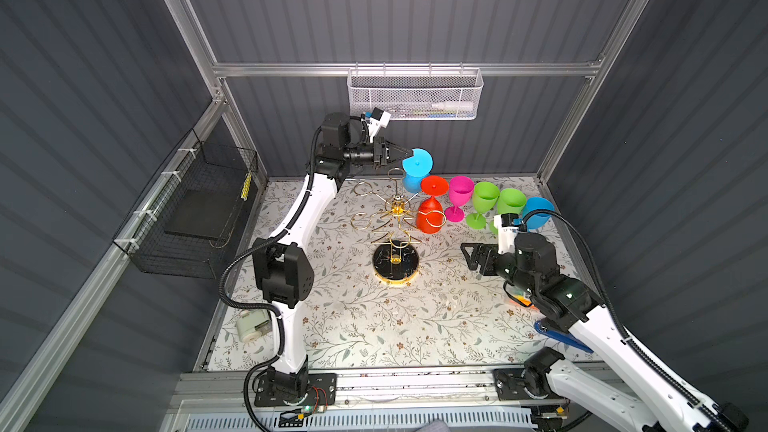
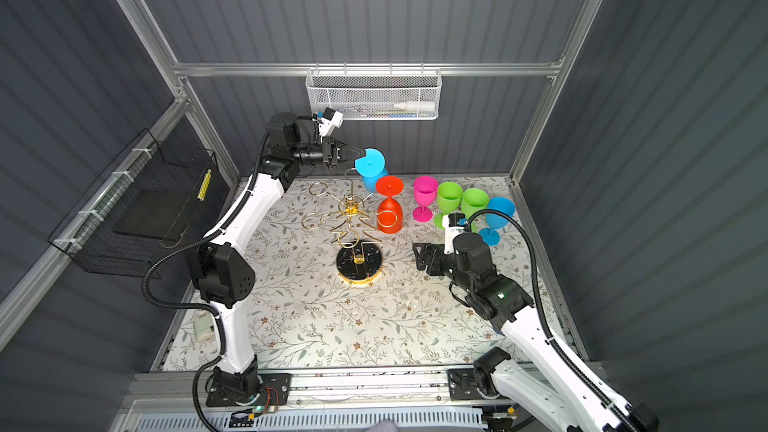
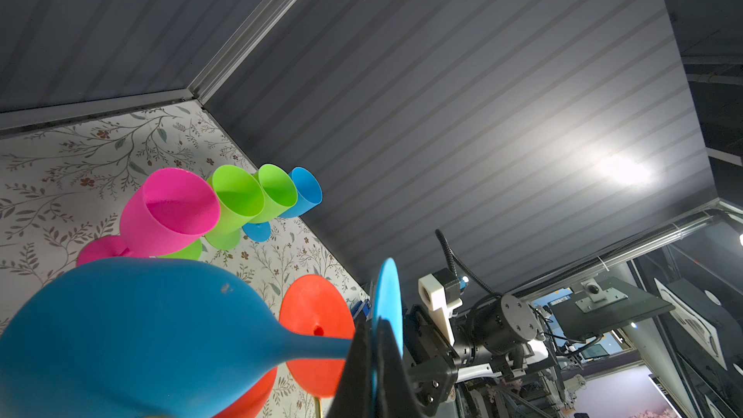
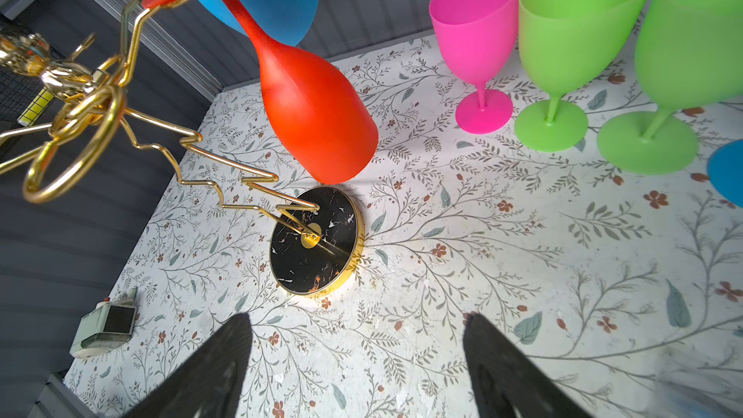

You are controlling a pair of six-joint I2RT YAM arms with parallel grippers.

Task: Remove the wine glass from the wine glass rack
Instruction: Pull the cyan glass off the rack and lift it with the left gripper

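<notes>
The gold wine glass rack (image 1: 395,210) (image 2: 350,206) stands mid-table on its round black base (image 4: 313,239). A red wine glass (image 1: 430,218) (image 2: 390,218) (image 4: 317,114) hangs upside down from its right arm. My left gripper (image 1: 405,154) (image 2: 358,154) (image 3: 374,327) is shut on the foot disc of a blue wine glass (image 1: 417,164) (image 2: 370,162) (image 3: 140,335). It holds that glass bowl-down in the air behind the rack, and no wire shows around the stem. My right gripper (image 1: 467,252) (image 2: 419,255) (image 4: 358,317) stands open and empty, well above the table right of the base.
Pink (image 1: 460,193), two green (image 1: 484,197) and a blue glass (image 1: 538,211) stand upright in a row at the back right. A white mesh basket (image 1: 415,95) hangs on the back wall, a black wire basket (image 1: 195,209) on the left wall. A small white device (image 1: 251,324) lies front left.
</notes>
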